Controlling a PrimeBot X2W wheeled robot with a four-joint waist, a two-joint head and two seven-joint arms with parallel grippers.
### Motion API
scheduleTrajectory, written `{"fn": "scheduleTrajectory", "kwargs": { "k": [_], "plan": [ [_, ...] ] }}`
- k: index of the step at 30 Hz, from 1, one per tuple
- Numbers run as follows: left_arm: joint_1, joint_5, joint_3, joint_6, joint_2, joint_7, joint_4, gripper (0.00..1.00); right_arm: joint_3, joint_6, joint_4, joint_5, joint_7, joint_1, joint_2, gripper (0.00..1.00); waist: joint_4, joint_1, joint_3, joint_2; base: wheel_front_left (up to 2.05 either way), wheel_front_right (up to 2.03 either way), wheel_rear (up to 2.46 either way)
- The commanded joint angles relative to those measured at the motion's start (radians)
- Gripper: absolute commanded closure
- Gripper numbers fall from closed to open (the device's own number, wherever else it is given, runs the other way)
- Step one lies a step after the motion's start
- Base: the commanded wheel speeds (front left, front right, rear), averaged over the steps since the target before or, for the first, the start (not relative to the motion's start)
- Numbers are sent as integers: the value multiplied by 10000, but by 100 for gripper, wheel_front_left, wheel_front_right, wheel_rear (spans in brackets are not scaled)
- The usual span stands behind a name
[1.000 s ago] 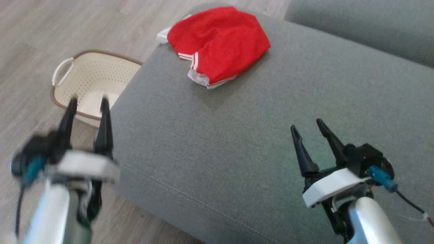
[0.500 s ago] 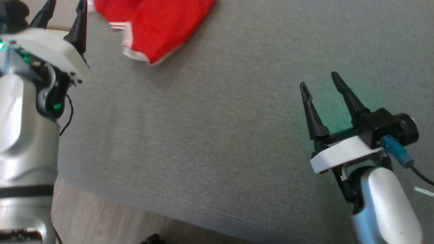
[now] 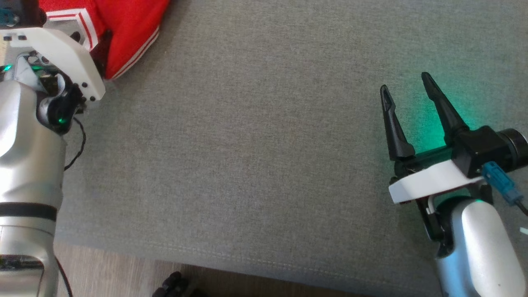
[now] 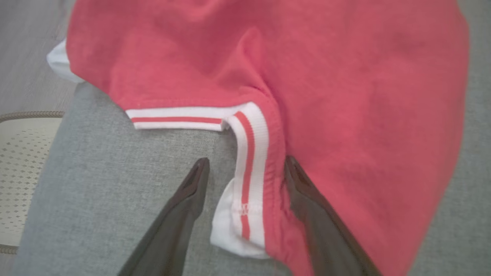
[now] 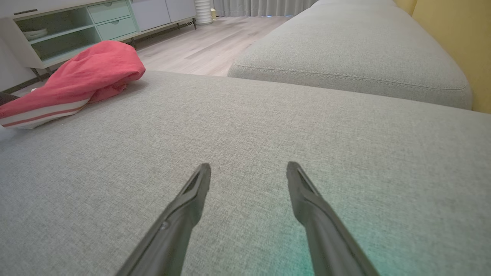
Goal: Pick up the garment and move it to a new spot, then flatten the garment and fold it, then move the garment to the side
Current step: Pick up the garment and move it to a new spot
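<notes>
right forearm [image 3: 474,247]: pale and rounded, rising from the lower right corner of the head view, leaning slightly left.
right gripper [image 3: 404,82]: spread wide and holding nothing. Two long dark fingers point up the head view, low over bare grey cushion lit by a green glow, well apart from the garment [image 5: 88,76].
left forearm [image 3: 24,165]: silver, upright along the left edge of the head view, bent at the wrist so that the white mounting plate angles toward the red cloth.
left gripper [image 4: 245,160]: spread wide, not closed on anything. Seen in the left wrist view aimed down at the garment's edge, with a white, red-striped cuff lying between the two fingers and one finger touching the red fabric.
garment: red with white, red-striped trim, bunched in a loose heap at the far left corner of the cushion, with a white part poking past the cushion's edge.
sofa cushion [image 3: 247,165]: grey woven fabric, broad and flat, with a stitched seam along the near edge.
basket [image 4: 19,153]: cream, perforated, brown-rimmed, on the floor just beside the cushion.
second cushion [image 5: 345,50]: grey, beyond the first, against a yellow backing.
floor [image 5: 199,46]: pale wood planks.
cabinet [image 5: 76,27]: low, pale green, with open shelves and drawers, farthest back.
</notes>
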Motion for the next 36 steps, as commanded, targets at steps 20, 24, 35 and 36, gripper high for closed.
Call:
{"fn": "scheduleTrajectory", "kwargs": {
  "k": [20, 24, 35, 36],
  "plan": [
    [-741, -165, -247, 5, 928, -1169, 18, 100, 369, -9, 471, 715, -656, -152, -1, 0, -381, -2, -1352, 0, 0, 0, 0],
    [-877, -94, -403, 3, 1180, -1213, -359, 100, 347, -9, 850, 1021, -935, -98, -1, 0, -595, -2, -1963, 0, 0, 0, 0],
    [-1063, 63, -1094, 0, 1631, -573, -2005, 100, 193, -9, 1719, 1752, -1604, 267, -1, 0, -1321, -2, -3605, 0, 0, 0, 0],
    [-1087, 58, -1193, 0, 1652, -486, -2214, 100, 201, -9, 1805, 1829, -1667, 285, -1, 0, -1416, -2, -3729, 0, 0, 0, 0]
  ]
}}
